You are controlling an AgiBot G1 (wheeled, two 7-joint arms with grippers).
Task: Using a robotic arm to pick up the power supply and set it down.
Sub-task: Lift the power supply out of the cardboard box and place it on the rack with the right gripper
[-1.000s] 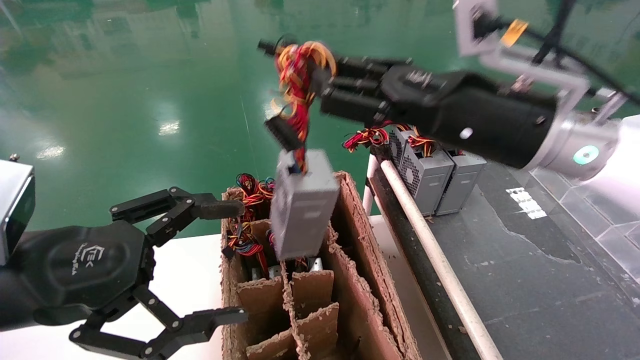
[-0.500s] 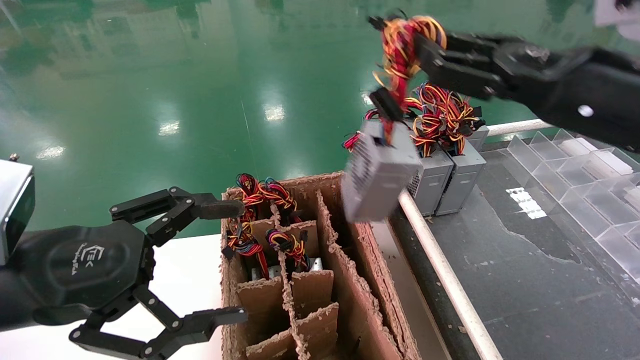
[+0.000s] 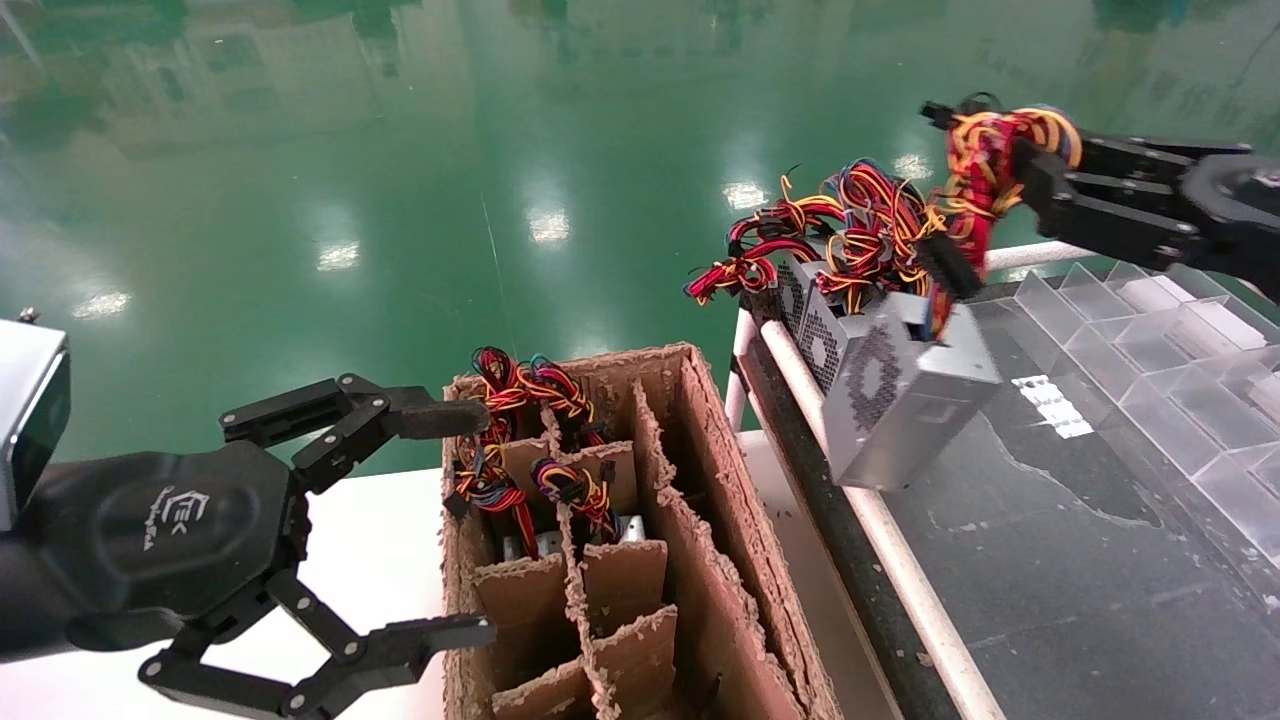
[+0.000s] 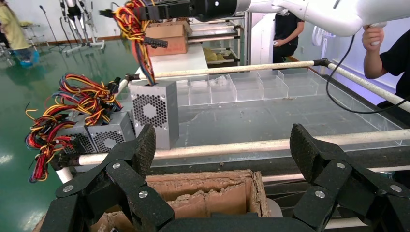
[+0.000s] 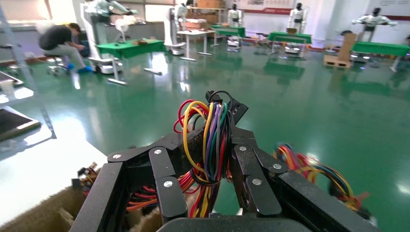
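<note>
The power supply (image 3: 905, 390), a grey metal box with a honeycomb grille, hangs tilted by its red, yellow and black wires (image 3: 975, 165) over the dark table (image 3: 1050, 560), just past the white rail. My right gripper (image 3: 1010, 160) is shut on that wire bundle (image 5: 210, 140), well above the box. In the left wrist view the same box (image 4: 154, 113) hangs beside other grey units; whether its lower end touches the table I cannot tell. My left gripper (image 3: 482, 522) is open beside the cardboard box, with nothing between its fingers (image 4: 145, 145).
A divided cardboard box (image 3: 740, 520) holds more wired units (image 3: 520, 400). Similar units (image 3: 800, 300) stand at the dark table's far left corner. A white rail (image 3: 900, 570) edges the table. Clear plastic compartments (image 3: 1180, 340) line its right side. A person (image 4: 391, 53) stands behind.
My right gripper has carried the power supply from above the cardboard box to the right, across the rail and lower over the dark table. The left arm has not moved.
</note>
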